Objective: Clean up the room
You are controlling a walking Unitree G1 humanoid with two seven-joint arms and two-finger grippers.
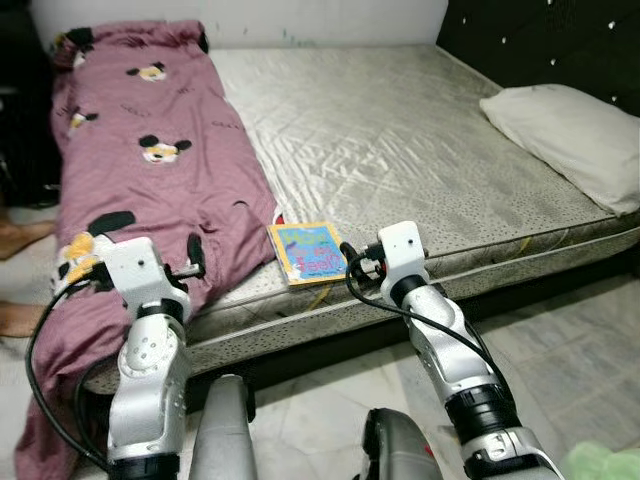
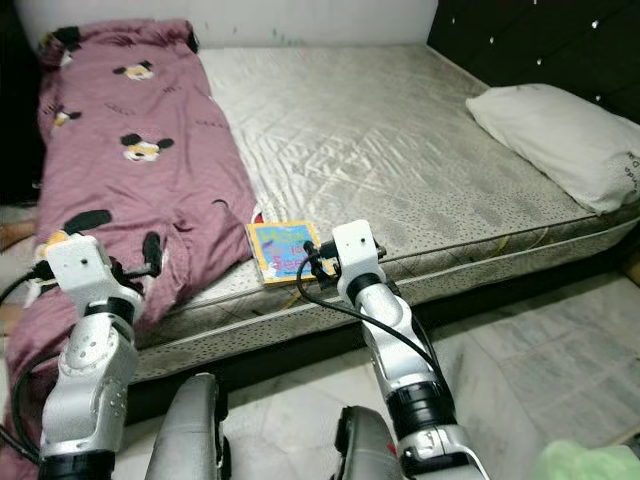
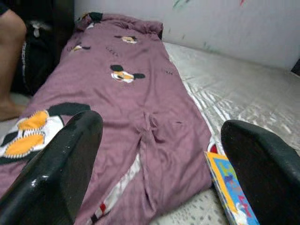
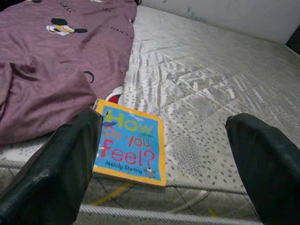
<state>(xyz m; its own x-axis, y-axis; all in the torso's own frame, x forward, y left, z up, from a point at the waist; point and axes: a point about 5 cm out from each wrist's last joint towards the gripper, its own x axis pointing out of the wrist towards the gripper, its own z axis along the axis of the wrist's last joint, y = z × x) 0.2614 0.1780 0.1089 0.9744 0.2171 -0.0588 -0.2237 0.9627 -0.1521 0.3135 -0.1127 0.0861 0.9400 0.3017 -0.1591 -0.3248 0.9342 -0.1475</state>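
A colourful picture book [image 4: 129, 145] lies flat near the front edge of the bare grey mattress [image 1: 400, 140]. My right gripper [image 4: 164, 168] is open just in front of it, fingers spread to either side and nothing between them. It hovers at the mattress edge [image 1: 360, 265]. A maroon blanket [image 1: 150, 170] with cartoon mouse prints covers the bed's left side and hangs over the front edge to the floor. My left gripper [image 3: 159, 168] is open over the blanket's near end [image 1: 190, 262], with the book [image 3: 229, 187] off to its right.
A white pillow [image 1: 575, 135] lies at the bed's right end by the dark tufted headboard [image 1: 540, 40]. A person's bare feet [image 1: 20, 235] and leg [image 3: 11, 47] are at the far left. Tiled floor [image 1: 560, 340] runs in front. Something green [image 1: 600, 465] sits at the lower right.
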